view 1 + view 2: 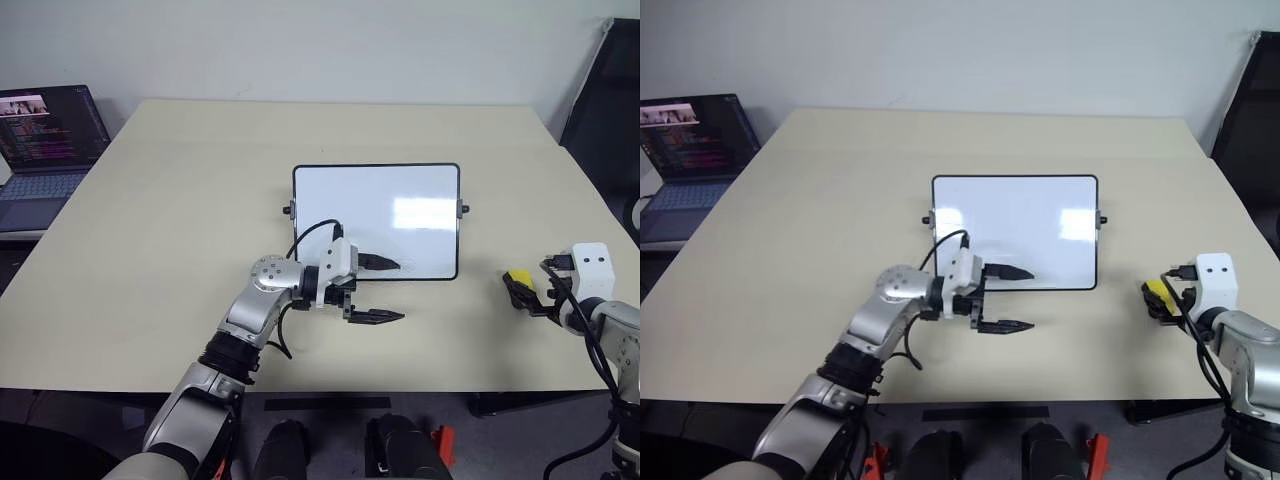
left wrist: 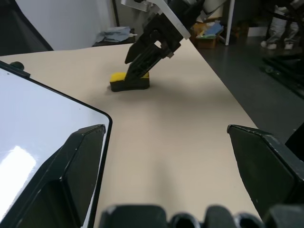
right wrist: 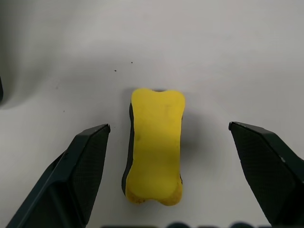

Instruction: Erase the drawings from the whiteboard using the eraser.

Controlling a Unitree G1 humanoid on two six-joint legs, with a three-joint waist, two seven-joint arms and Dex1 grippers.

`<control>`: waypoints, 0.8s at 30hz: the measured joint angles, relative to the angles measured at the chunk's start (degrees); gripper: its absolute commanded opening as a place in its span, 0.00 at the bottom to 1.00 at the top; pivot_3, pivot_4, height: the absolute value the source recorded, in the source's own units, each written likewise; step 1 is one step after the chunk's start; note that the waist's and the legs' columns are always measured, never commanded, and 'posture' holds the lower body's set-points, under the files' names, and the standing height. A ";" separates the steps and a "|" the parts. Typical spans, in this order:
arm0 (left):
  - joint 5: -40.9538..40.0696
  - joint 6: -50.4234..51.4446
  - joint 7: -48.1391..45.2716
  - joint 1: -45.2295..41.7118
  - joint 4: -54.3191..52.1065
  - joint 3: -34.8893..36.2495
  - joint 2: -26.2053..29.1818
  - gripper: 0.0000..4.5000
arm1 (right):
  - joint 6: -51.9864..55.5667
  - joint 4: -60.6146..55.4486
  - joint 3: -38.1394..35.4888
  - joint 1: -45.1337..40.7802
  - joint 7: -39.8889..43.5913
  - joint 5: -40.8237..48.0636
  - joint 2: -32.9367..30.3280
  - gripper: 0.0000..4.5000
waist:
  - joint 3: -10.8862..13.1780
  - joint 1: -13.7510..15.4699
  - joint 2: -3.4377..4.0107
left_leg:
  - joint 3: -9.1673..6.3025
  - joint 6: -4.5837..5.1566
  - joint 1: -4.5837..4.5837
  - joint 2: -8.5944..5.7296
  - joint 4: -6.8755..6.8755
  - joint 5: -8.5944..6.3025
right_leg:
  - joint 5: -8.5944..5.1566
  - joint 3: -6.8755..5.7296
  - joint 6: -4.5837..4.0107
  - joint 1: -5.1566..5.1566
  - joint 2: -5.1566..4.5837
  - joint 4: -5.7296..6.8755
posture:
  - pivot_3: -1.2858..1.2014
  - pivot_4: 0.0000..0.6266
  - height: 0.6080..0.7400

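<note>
Yellow eraser (image 3: pixel 154 147) between spread hand (image 3: pixel 169 137) fingers

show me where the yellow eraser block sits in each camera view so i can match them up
Left eye view: the small bright yellow eraser block lies on the table at the right, beside the right gripper.
Right eye view: right side too, right of the glossy white whiteboard.
Left wrist view: upper middle, under the right gripper's black fingers.
Right wrist view: centre, flat on the table between the open jaws.
Shared landmark: the beige table.

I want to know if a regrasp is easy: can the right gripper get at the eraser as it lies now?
Probably yes: the right gripper is open with the eraser lying on the table between its fingers, nothing blocking.
</note>
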 measured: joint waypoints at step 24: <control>12.43 10.78 54.66 41.72 -34.40 15.79 -8.72 1.00 | -40.09 -25.79 -1.40 36.26 -4.38 -0.97 28.84 0.99 | -0.36 0.07 0.22 | -0.06 -0.01 0.17 0.19 0.15 0.00 | -0.23 0.02 -0.30 0.11 -0.36 0.14 | 0.52 0.24 1.00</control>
